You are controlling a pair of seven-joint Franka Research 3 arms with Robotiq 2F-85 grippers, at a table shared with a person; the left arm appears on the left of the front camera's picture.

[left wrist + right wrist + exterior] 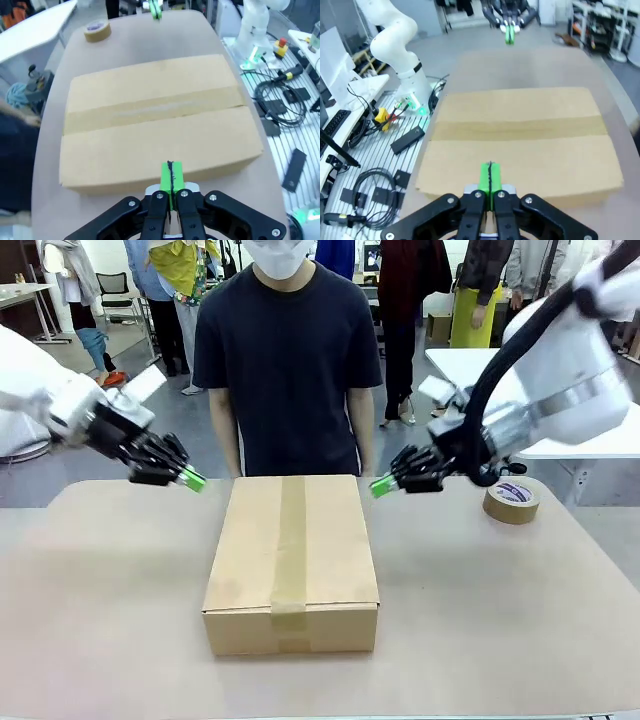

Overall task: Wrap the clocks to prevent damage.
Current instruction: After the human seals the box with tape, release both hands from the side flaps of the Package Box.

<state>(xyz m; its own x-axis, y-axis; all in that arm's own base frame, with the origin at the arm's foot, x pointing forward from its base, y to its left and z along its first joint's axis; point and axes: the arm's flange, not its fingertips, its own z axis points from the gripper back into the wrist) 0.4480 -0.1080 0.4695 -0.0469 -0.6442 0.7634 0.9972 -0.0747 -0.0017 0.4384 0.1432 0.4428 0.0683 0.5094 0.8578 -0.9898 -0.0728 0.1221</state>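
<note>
Front view, brown taped cardboard box (291, 565): between claws, untouched.
Left gripper (192, 480): clenched, empty.
Right gripper (381, 485): clenched, empty.

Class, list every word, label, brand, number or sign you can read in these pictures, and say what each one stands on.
Tape roll: a white label with dark purple print on its top face, too small and blurred to read.
Cardboard box: plain, with a strip of tape along its top; no print to be seen.
Left gripper and right gripper: no lettering to be seen.
No text can be read anywhere.
</note>
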